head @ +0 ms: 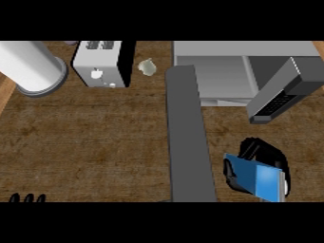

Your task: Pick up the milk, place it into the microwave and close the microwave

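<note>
Right robot hand (264, 152): fingers curled round the blue milk carton (255, 178).
Left robot hand (27, 198): fingers straight, at lower left edge.
Microwave (217, 71): door (287, 90) open.

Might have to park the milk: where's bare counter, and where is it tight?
Widest bare counter: left of the long grey bar, below the toaster and white cylinder. A smaller strip lies between the bar and the right hand holding the milk. Tight around the open microwave door.
</note>
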